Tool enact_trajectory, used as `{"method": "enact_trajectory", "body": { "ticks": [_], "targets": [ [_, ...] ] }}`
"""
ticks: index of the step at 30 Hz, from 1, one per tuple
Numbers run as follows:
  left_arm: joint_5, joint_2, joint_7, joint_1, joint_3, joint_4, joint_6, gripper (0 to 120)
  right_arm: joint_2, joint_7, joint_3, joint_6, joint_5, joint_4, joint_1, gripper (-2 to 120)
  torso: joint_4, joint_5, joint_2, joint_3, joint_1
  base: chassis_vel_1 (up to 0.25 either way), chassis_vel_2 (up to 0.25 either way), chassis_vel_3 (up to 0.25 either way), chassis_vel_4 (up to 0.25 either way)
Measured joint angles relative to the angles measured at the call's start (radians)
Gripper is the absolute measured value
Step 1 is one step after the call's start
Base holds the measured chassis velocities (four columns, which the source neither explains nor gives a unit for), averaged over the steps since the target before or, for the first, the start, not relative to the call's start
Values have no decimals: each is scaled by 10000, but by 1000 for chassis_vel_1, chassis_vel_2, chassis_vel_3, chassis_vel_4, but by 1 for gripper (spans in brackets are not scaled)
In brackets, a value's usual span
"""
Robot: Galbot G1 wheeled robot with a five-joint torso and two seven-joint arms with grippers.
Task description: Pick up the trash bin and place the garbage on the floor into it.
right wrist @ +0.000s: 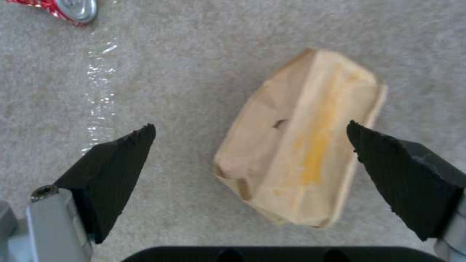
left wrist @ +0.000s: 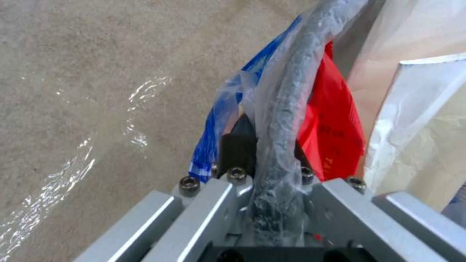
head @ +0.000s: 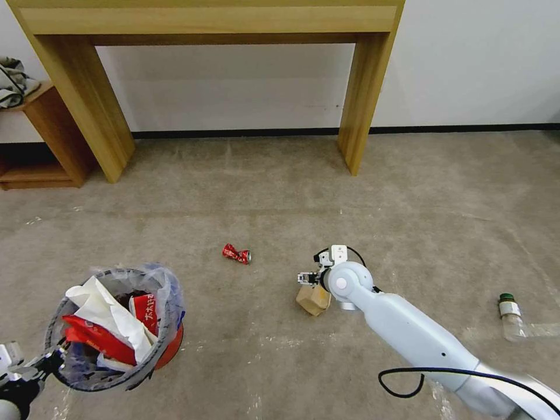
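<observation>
Three litter pieces loose on the carpet, one bin.
One crushed can (head: 236,254) centre, one tan packet (head: 312,300) lower centre, one bottle (head: 510,314) lower right; one bin (head: 114,326) lower left.

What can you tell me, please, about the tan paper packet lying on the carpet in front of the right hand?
The tan paper packet is a small, squashed paper bag or carton, light brown with creased folds, a yellowish stain along one face and a small tear or hole near its middle. It lies flat on the floor, apart from the crushed red can. The right hand is just above it, open, with a black finger on either side of it; neither clearly touches the paper.
</observation>
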Motion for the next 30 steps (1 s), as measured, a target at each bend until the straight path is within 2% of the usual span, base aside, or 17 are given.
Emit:
{"method": "enact_trajectory", "body": {
  "ticks": [14, 24, 30],
  "targets": [
    [26, 4, 1, 0, -5, 190, -10, 1, 1002, -846, 162, 305, -718, -1836, 30, 99, 1, 0, 0, 0, 0, 0, 0, 0, 0],
    [27, 27, 5, -25, -9, 257, -17, 1, 1173, -1255, 279, 535, -1298, -2698, 97, 99, 0, 1, 1, 0, 0, 0, 0, 0, 0],
    [33, 26, 9, -57, 7, 295, -21, 1, 1059, -1287, 302, 573, -1412, -2651, 97, 98, 0, 1, 1, 0, 0, 0, 0, 0, 0]
  ]
}}
